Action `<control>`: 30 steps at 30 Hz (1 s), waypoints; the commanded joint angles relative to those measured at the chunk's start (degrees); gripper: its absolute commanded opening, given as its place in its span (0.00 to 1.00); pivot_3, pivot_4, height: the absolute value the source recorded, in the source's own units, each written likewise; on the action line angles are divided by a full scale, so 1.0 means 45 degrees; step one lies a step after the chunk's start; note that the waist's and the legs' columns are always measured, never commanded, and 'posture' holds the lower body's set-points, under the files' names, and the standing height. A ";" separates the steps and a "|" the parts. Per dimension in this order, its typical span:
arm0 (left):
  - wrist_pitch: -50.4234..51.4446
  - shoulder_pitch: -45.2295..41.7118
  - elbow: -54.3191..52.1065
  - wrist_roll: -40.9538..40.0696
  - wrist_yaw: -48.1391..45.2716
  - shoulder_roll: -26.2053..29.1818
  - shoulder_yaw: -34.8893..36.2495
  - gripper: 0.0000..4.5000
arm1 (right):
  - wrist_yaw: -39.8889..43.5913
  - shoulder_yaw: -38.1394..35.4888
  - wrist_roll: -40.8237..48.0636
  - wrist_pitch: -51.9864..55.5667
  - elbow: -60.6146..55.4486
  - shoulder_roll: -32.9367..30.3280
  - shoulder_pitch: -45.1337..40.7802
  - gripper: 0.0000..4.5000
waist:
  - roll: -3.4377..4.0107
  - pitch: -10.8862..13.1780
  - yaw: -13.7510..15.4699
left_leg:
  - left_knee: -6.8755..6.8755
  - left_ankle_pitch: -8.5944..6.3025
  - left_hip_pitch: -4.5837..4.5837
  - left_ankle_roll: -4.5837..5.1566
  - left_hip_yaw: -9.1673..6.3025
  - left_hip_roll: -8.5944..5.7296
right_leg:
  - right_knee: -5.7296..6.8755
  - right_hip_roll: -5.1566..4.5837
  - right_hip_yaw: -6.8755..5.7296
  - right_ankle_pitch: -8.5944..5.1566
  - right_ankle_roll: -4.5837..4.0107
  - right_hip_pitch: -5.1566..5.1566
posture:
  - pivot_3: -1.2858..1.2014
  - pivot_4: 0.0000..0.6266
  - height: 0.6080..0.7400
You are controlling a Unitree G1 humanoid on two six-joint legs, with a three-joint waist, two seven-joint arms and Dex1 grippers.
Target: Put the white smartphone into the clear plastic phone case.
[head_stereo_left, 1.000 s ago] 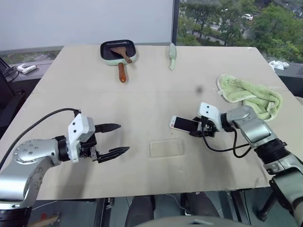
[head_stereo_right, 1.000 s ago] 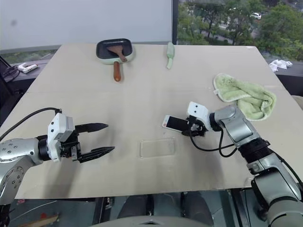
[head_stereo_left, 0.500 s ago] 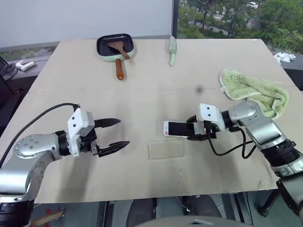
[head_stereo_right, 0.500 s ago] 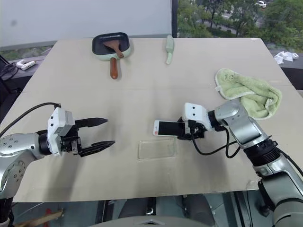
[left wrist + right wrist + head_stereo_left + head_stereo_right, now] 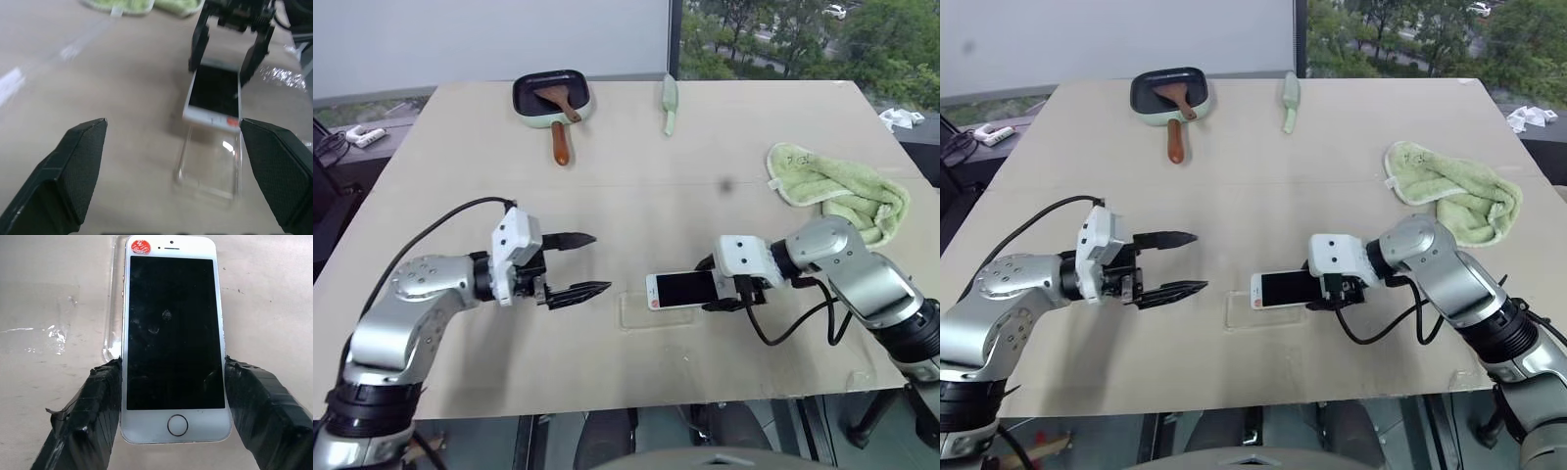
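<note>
My right gripper (image 5: 729, 290) is shut on the white smartphone (image 5: 682, 290), its black fingers (image 5: 95, 401) clamping the long sides near the home button. The phone is held screen up, roughly level, with a red sticker at its far end. It hangs over the far edge of the clear plastic phone case (image 5: 656, 318), which lies flat on the table; one case edge (image 5: 115, 308) shows beside the phone. My left gripper (image 5: 602, 262) stands open just left of the case, pointing at it, nothing between its fingers (image 5: 78, 166).
A dark pan with a wooden spatula (image 5: 554, 96) and a pale green utensil (image 5: 671, 104) lie at the table's far side. A green towel (image 5: 837, 191) is bunched at the right. The table's front edge (image 5: 636, 397) runs close below the case.
My right gripper has carried the phone left and nearer, from beyond the case to over its far edge. My left gripper has moved right, closer to the case.
</note>
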 commanded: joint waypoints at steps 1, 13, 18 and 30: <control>-0.0135 -0.0487 -0.0143 0.0094 -0.0282 -0.0133 -0.0630 0.88 | -0.0192 0.0060 0.0007 0.0383 -0.0683 -0.0068 0.0029 0.65 | -0.0001 0.0001 0.0006 | 0.0000 0.0000 0.0000 0.0000 -0.0003 0.0000 | 0.0000 0.0002 0.0000 0.0000 0.0000 0.0000 | 0.52 0.24 1.00; -0.0361 -0.0710 -0.0082 0.0850 -0.0464 -0.0504 -0.2065 0.02 | -0.0666 0.0387 0.0028 0.1080 -0.0873 0.0053 -0.0052 0.65 | -0.0001 0.0000 0.0011 | 0.0008 0.0001 -0.0002 0.0000 -0.0006 0.0001 | 0.0003 0.0008 0.0002 0.0000 0.0000 0.0001 | 0.52 0.24 1.00; -0.0703 -0.0971 0.0061 0.1496 -0.0364 -0.0778 -0.2704 0.02 | -0.0641 0.0826 -0.0164 0.0932 -0.0974 0.0093 -0.0265 0.65 | -0.0001 0.0000 0.0019 | 0.0012 0.0001 -0.0002 0.0000 -0.0010 0.0001 | 0.0006 0.0011 0.0002 0.0000 0.0000 0.0002 | 0.52 0.24 1.00; -0.0961 -0.1331 0.0447 0.3247 -0.0202 -0.1100 -0.4460 0.02 | -0.0684 0.1807 -0.1057 0.0712 -0.0568 0.0350 -0.0650 0.65 | -0.0001 0.0000 0.0017 | 0.0033 0.0001 -0.0003 0.0000 -0.0015 0.0001 | 0.0014 0.0017 0.0002 0.0000 0.0000 0.0008 | 0.52 0.24 1.00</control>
